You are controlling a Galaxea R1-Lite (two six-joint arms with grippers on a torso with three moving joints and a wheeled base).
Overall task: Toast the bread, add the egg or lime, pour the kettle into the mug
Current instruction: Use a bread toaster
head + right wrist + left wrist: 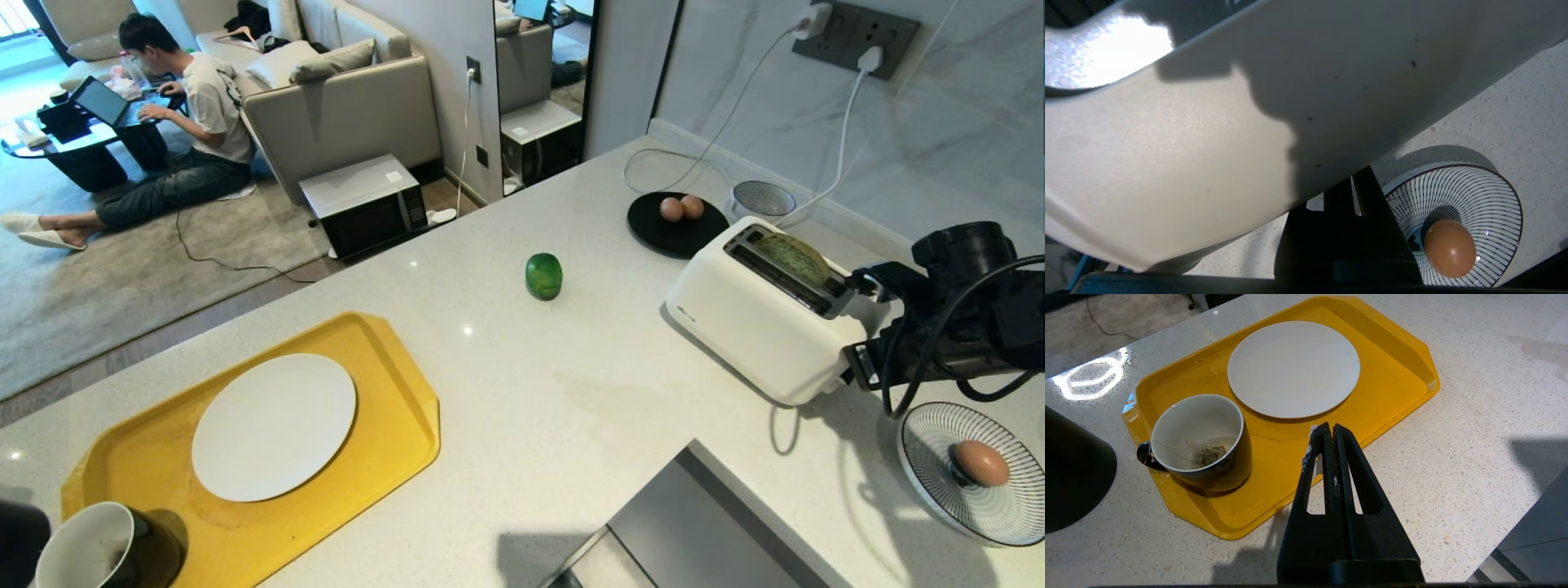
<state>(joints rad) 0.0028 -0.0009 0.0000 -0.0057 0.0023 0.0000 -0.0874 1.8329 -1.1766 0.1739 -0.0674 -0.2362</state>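
Beside right hand (869,286): bread (793,255) stands in toaster (763,327) | fingers pressed together, empty | bread looks light, soft; pinch exposed top crust gently

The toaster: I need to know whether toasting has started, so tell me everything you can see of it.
The toaster is a glossy white, rounded two-slot box, plastic by its look, with dark metal-edged slots on top. It lies at a slant on the speckled counter, beside the black plate. The bread, pale green, sits in the rear slot, its top sticking out. The right gripper, shut, is at its lever end; contact cannot be told. No glow shows.
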